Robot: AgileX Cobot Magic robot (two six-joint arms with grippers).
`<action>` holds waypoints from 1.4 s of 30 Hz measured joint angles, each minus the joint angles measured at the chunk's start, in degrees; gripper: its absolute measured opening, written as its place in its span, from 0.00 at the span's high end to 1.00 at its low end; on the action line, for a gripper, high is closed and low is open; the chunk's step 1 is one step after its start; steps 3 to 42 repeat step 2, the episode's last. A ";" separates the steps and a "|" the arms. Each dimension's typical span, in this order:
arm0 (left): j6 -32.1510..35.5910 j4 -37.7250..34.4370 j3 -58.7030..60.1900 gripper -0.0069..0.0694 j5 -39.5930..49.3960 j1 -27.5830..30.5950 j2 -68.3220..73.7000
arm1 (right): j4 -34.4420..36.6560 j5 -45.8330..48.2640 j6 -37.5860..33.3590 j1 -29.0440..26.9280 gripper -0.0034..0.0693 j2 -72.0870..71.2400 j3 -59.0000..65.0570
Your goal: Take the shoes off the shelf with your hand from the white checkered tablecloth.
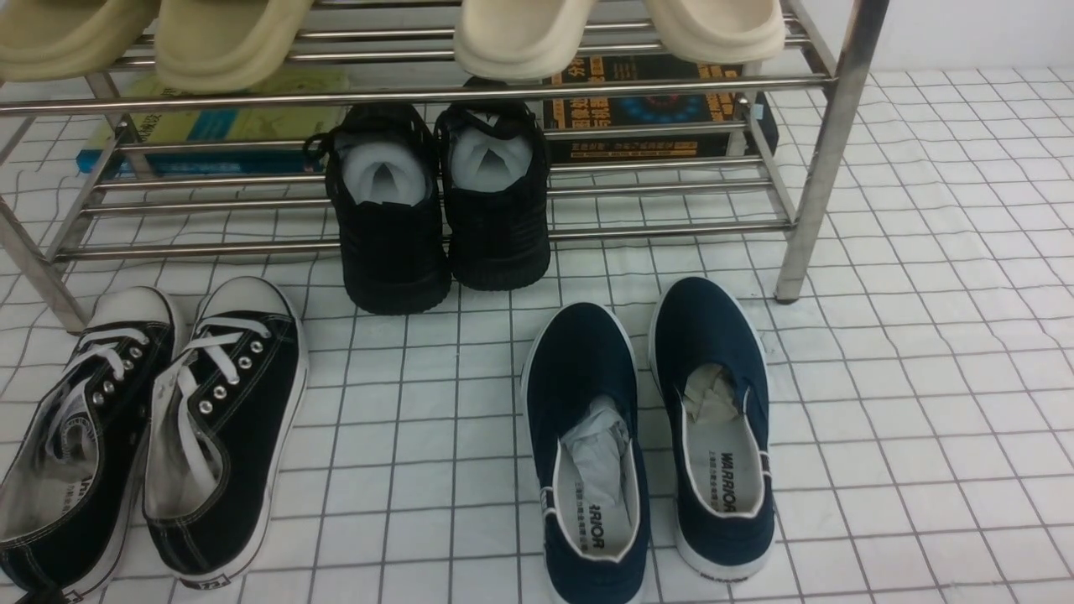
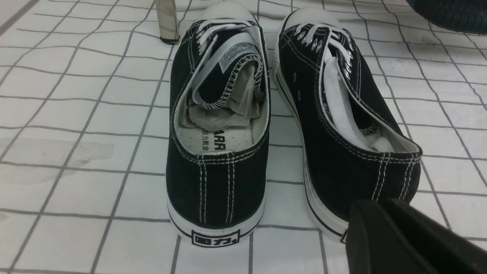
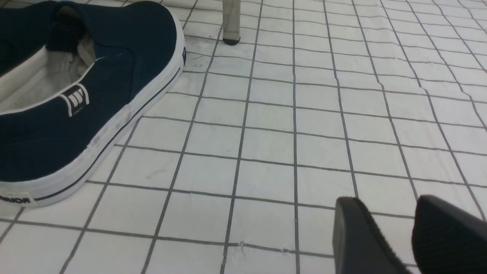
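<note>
Bare tablecloth point(image 1: 403, 470) separates 2 floor shoe pairs point(image 1: 226, 419).

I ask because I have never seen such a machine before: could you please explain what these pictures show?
This robot has two arms. The front view looks forward from between them; the other two come from cameras on its wrists.

On the white checkered cloth stand black canvas sneakers and navy slip-ons. The metal rack carries black knit shoes and pale clogs.

The right gripper is open and empty. The left gripper is by a sneaker's heel, its fingers close together; nothing seems held, but I cannot tell whether it touches the shoe.
</note>
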 joint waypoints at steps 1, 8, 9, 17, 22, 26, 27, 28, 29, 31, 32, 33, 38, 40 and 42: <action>0.00 0.00 0.00 0.83 0.00 0.00 0.00 | 0.00 0.00 0.00 0.00 0.62 0.00 0.00; 0.00 0.00 0.00 0.83 0.00 0.00 0.00 | 0.00 0.00 0.00 0.00 0.62 0.00 0.00; 0.00 0.00 0.00 0.83 0.00 0.00 0.00 | 0.00 0.00 0.00 0.00 0.62 0.00 0.00; 0.00 0.00 0.00 0.83 0.00 0.00 0.00 | 0.00 0.00 0.00 0.00 0.62 0.00 0.00; 0.00 0.00 0.00 0.83 0.00 0.00 0.00 | 0.00 0.00 0.00 0.00 0.62 0.00 0.00; 0.00 0.00 0.00 0.83 0.00 0.00 0.00 | 0.00 0.00 0.00 0.00 0.62 0.00 0.00; 0.00 0.00 0.00 0.83 0.00 0.00 0.00 | 0.00 0.00 0.00 0.00 0.62 0.00 0.00; 0.00 0.00 0.00 0.83 0.00 0.00 0.00 | 0.00 0.00 0.00 0.00 0.62 0.00 0.00; 0.00 0.00 0.00 0.83 0.00 0.00 0.00 | 0.00 0.00 0.00 0.00 0.62 0.00 0.00; 0.00 0.00 0.00 0.83 0.00 0.00 0.00 | 0.00 0.00 0.00 0.00 0.62 0.00 0.00; 0.00 0.00 0.00 0.83 0.00 0.00 0.00 | 0.00 0.00 0.00 0.00 0.62 0.00 0.00; 0.00 0.00 0.00 0.83 0.00 0.00 0.00 | 0.00 0.00 0.00 0.00 0.62 0.00 0.00; 0.00 0.00 0.00 0.83 0.00 0.00 0.00 | 0.00 0.00 0.00 0.00 0.62 0.00 0.00; 0.00 0.00 0.00 0.83 0.00 0.00 0.00 | 0.00 0.00 0.00 0.00 0.62 0.00 0.00; 0.00 0.00 0.00 0.83 0.00 0.00 0.00 | 0.00 0.00 0.00 0.00 0.62 0.00 0.00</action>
